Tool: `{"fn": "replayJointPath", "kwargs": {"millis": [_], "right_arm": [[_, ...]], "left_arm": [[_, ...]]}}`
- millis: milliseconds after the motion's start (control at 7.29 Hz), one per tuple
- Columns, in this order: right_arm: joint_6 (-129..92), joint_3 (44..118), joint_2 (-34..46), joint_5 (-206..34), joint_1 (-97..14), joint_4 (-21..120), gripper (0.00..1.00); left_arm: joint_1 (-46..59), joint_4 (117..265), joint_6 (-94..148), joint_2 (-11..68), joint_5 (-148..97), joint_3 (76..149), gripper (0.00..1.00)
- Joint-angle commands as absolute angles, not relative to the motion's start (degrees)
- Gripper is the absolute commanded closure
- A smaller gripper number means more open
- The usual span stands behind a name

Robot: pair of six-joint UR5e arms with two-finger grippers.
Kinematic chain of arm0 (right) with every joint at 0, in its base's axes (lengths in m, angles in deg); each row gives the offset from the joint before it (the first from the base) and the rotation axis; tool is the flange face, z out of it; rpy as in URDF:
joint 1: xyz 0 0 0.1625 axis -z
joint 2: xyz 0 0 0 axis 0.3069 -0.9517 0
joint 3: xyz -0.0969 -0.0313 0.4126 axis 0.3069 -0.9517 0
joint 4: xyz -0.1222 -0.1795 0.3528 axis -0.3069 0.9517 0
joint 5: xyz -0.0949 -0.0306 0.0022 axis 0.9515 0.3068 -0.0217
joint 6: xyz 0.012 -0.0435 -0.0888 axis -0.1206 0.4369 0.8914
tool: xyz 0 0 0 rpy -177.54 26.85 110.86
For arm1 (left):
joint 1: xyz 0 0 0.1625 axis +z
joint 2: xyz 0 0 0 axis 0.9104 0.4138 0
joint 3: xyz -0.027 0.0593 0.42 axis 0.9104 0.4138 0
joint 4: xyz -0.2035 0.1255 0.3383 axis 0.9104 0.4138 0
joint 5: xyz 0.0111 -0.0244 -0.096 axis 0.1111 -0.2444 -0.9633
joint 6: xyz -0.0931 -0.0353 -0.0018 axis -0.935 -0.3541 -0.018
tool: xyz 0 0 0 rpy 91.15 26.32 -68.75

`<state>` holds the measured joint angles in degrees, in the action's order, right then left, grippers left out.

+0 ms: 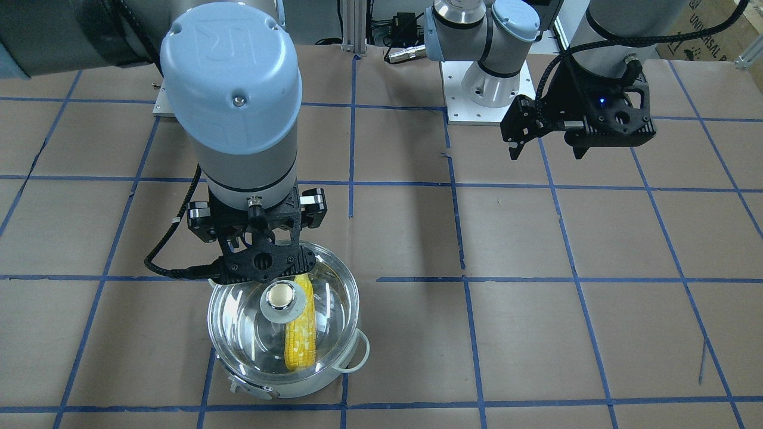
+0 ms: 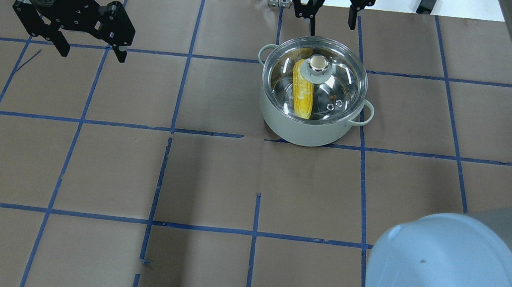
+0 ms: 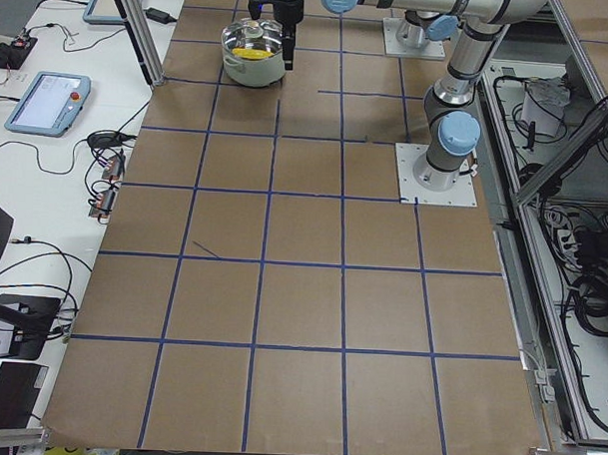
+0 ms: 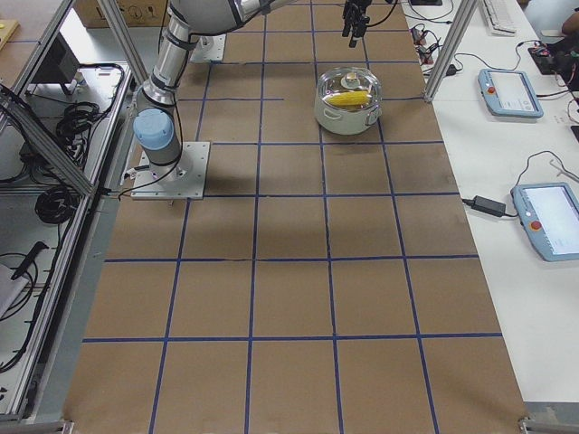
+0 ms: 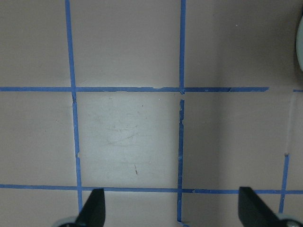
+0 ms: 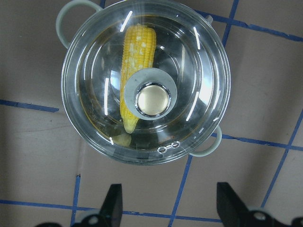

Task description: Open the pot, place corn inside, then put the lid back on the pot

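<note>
My right gripper [image 6: 169, 189] hangs empty with its jaws spread wide, high above the round shiny steel pot [image 2: 302, 132]. The clear glass lid [image 6: 194, 66] with its grey knob sits on the pot, and the yellow corn cob [image 6: 137, 47] lies inside under it. Well apart, my left gripper [image 2: 92, 54] is also open wide, over the brown, blue-taped table [image 2: 210, 182].

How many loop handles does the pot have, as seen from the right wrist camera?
2. One handle sticks out at the upper left of the pot; the other handle sticks out at its lower right. None seems hidden.
</note>
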<state>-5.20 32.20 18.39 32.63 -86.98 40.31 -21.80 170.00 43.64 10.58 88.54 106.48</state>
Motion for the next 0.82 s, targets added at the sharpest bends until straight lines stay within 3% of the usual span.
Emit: {"fn": "replayJointPath", "kwargs": {"millis": [0, 137, 411, 686], "right_arm": [[-4.8, 43.4, 10.0, 32.3, -87.2, 45.1, 0.24], [-4.8, 57.1, 2.3, 32.4, -86.5, 55.6, 0.17], [-4.7, 77.2, -7.7, 33.0, -85.4, 70.8, 0.13], [-4.5, 80.7, -11.8, 33.0, -84.3, 71.4, 0.07]], "left_arm": [[-21.8, 170.0, 43.6, 10.6, 88.4, 106.5, 0.00], [-21.8, 169.9, 43.6, 10.6, 88.5, 106.5, 0.00], [-21.8, 170.0, 43.7, 10.6, 88.5, 106.5, 0.00], [-21.8, 170.0, 43.6, 10.6, 88.5, 106.5, 0.00]]}}
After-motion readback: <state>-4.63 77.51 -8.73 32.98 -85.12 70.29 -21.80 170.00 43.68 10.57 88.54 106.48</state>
